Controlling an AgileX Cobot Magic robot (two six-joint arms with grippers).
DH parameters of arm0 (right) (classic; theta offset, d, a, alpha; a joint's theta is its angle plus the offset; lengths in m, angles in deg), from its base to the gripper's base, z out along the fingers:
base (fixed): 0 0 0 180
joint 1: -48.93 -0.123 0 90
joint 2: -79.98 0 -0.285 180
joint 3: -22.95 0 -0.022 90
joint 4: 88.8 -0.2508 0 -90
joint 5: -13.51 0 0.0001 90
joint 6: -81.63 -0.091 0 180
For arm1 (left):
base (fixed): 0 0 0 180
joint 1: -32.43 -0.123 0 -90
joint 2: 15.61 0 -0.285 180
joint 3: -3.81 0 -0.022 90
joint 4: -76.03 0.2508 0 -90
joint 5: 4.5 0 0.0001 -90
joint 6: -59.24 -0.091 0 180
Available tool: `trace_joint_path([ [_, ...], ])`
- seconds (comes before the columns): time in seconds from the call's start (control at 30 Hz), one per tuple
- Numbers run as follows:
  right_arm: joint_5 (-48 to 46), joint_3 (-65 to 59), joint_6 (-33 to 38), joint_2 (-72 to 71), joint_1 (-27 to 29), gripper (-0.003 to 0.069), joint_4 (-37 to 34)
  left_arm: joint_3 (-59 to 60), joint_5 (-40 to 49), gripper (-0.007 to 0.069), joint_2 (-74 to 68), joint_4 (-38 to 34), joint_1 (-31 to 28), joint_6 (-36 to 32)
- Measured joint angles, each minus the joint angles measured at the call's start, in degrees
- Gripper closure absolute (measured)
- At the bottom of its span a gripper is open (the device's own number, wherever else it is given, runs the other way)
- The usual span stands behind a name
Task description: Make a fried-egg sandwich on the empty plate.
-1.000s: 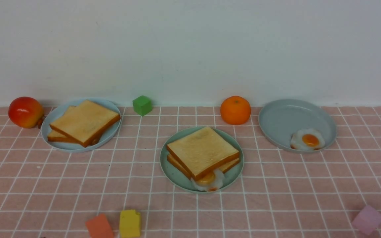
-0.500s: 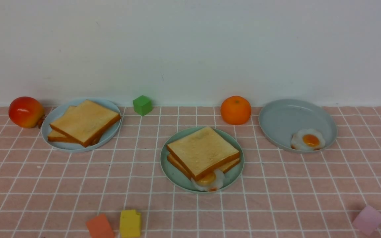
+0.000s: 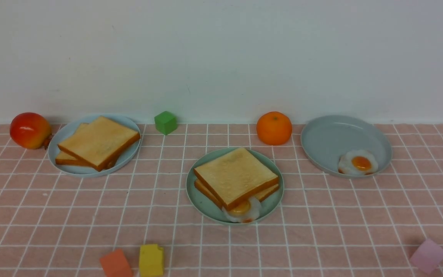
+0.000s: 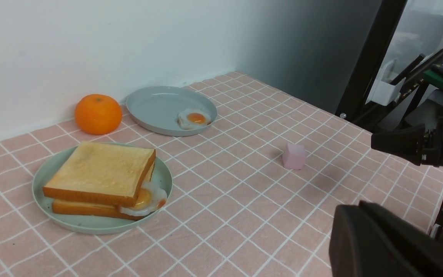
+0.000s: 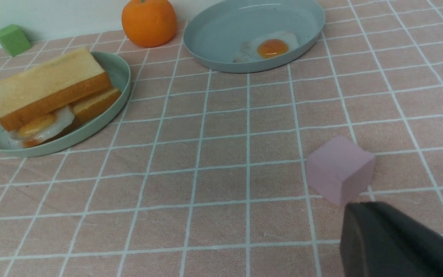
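We judge the build done: the fried-egg sandwich [image 3: 236, 182] sits on the mint-green plate [image 3: 198, 196], egg [image 3: 242, 210] poking out, well ahead of both grippers. Both are shut. Next: hold clear.

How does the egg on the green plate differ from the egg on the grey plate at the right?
The egg in the sandwich is pinched between two toast slices, only one side poking out; the loose egg lies fully uncovered. The first sits on the mint-green plate in the middle, the second near the front rim of the grey-blue plate. Both are white with an orange yolk.
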Motion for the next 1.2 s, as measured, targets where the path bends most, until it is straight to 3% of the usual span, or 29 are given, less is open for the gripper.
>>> trace_joint_path([
  [0.5, 0.0, 0.0, -0.5, 0.0, 0.0, 0.0651, 0.0, 0.9, -2.0, 0.0618, 0.6, 2.8, -1.7, 0.0],
  [0.6, 0.0, 0.0, -0.5, 0.0, 0.0, 0.0648, 0.0, 4.6, -9.0, 0.0618, 2.6, 2.1, -10.2, -1.0],
  [0.73, 0.0, 0.0, -0.5, 0.0, 0.0, 0.0645, 0.0, 11.4, -17.7, 0.0620, 6.9, -4.6, -27.0, -4.4],
  [0.93, 0.0, 0.0, -0.7, 0.0, 0.0, 0.0640, 0.0, 21.9, -17.9, 0.0638, 13.0, -13.0, -47.5, -10.3],
  [1.07, 0.0, 0.0, -0.7, 0.0, 0.0, 0.0635, 0.0, 24.1, -9.2, 0.0638, 13.2, -15.1, -52.9, -11.3],
  [1.2, 0.1, 0.0, -0.7, 0.0, 0.0, 0.0631, 0.0, 24.6, 0.8, 0.0638, 13.2, -15.8, -53.6, -11.4],
])
